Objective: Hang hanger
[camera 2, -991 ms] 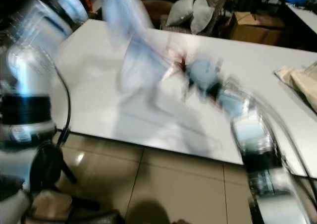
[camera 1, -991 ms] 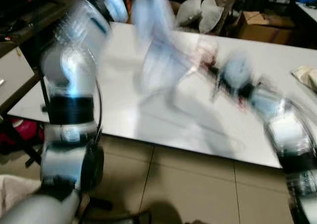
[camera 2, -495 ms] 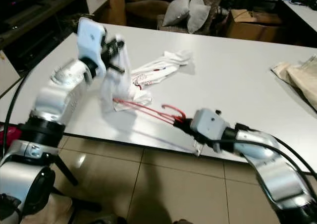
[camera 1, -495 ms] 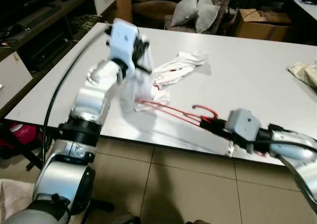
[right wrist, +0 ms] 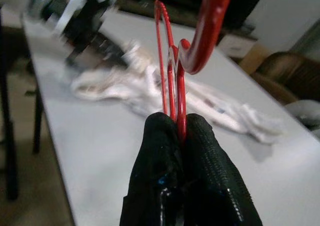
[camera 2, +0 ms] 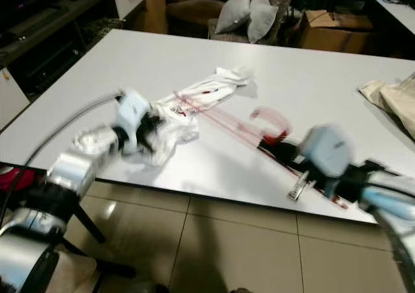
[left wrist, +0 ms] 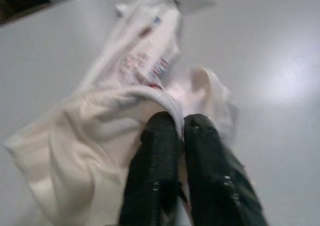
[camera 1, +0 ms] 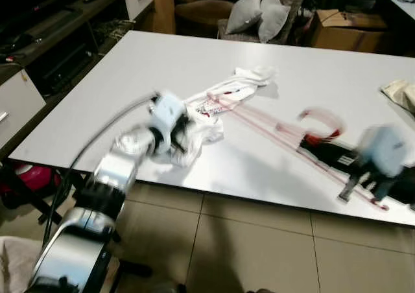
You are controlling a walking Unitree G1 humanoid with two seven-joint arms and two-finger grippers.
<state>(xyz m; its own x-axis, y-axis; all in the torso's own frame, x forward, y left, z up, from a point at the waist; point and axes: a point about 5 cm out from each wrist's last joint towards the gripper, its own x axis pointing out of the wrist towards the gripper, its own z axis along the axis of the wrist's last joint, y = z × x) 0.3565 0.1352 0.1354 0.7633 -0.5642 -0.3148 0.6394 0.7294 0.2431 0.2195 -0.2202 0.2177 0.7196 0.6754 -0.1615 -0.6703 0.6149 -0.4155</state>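
At the near left edge of the white table (camera 1: 130, 66), the left claw (left wrist: 179, 125) pinches a fold of the white garment (camera 1: 220, 98), fingers closed on the cloth. The red hanger (camera 1: 285, 134) (blurred in the head views) lies over the table toward the right, where the right claw (right wrist: 181, 122) is clamped tight on its wires just below the hook.

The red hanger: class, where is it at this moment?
The red hanger lies over the white table on the robot's right side, pinched in the right gripper, its far end reaching the white garment.
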